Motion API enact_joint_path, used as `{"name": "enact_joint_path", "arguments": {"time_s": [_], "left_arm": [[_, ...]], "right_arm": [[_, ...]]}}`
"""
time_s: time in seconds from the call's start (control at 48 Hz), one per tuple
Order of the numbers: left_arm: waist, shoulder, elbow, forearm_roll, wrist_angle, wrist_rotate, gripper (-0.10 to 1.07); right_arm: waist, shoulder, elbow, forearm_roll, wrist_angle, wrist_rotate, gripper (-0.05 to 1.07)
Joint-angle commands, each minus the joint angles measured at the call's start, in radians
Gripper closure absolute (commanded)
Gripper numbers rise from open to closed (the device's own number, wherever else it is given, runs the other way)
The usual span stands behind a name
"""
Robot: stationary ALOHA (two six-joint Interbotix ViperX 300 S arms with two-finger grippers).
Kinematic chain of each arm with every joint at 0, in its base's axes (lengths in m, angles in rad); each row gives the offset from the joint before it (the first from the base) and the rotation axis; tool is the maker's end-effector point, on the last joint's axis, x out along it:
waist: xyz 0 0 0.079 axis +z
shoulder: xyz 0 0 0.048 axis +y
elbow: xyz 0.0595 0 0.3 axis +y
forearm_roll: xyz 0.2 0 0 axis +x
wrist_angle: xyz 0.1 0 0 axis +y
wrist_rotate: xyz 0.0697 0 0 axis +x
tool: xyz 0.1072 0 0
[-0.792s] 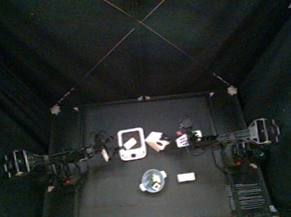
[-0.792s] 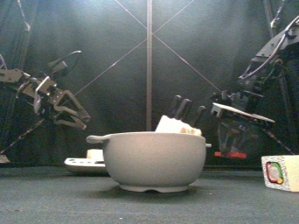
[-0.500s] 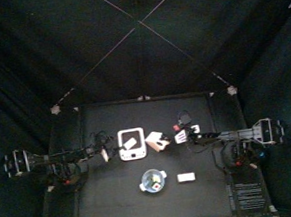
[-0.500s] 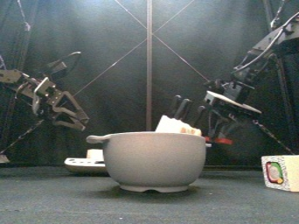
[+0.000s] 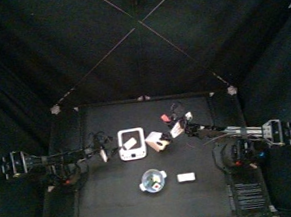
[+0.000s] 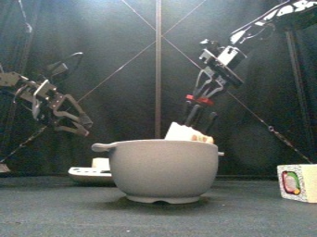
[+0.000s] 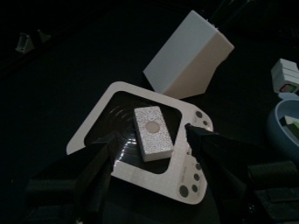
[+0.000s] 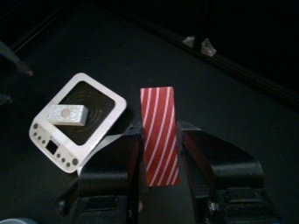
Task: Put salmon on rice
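Overhead, the right gripper [image 8: 159,166] was clamped on the red-and-white striped salmon slice [image 8: 159,131], holding it in the air above the desk [image 5: 104,186], up at about one o'clock from the grey bowl [image 6: 162,168]. Meanwhile the rice block [image 7: 152,131] lay on the white square induction cooker beside a white box [image 7: 187,52], and the left gripper [image 7: 149,171] hovered over that cooker with its jaws spread wide, holding nothing.
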Motion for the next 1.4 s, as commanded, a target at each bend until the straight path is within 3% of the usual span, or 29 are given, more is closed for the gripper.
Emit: {"name": "enact_joint_path", "arguments": {"time_s": [0.0, 0.208, 0.438, 0.562, 0.75, 0.833, 0.958, 1.375], "left_arm": [[0.003, -0.048, 0.008, 0.002, -0.005, 0.003, 0.02], [0.002, -0.186, 0.061, 0.002, -0.005, 0.002, 0.02], [0.003, -0.307, 0.104, 0.000, 0.035, -0.003, 0.02], [0.003, -0.341, 0.107, 0.000, 0.086, -0.005, 0.02], [0.003, -0.348, 0.104, 0.000, 0.123, -0.003, 0.02], [0.005, -0.348, 0.103, 0.000, 0.121, -0.003, 0.02], [0.008, -0.348, 0.103, 0.000, 0.123, -0.003, 0.02], [0.011, -0.348, 0.107, 0.000, 0.129, -0.002, 0.02]], "right_arm": [[-0.005, 0.021, -0.051, 0.005, -0.067, -0.040, 0.40], [-0.014, 0.089, -0.118, 0.000, -0.183, -0.104, 0.40], [-0.006, 0.161, -0.192, 0.003, -0.199, -0.155, 0.40], [-0.008, 0.198, -0.230, 0.040, -0.153, -0.155, 0.40], [-0.006, 0.225, -0.282, 0.126, 0.012, -0.196, 0.40], [-0.006, 0.229, -0.310, 0.187, 0.083, -0.268, 0.40], [-0.002, 0.242, -0.374, 0.367, 0.166, -0.431, 0.40], [-0.043, 0.321, -0.480, 0.798, 0.160, -1.098, 0.39]]}}
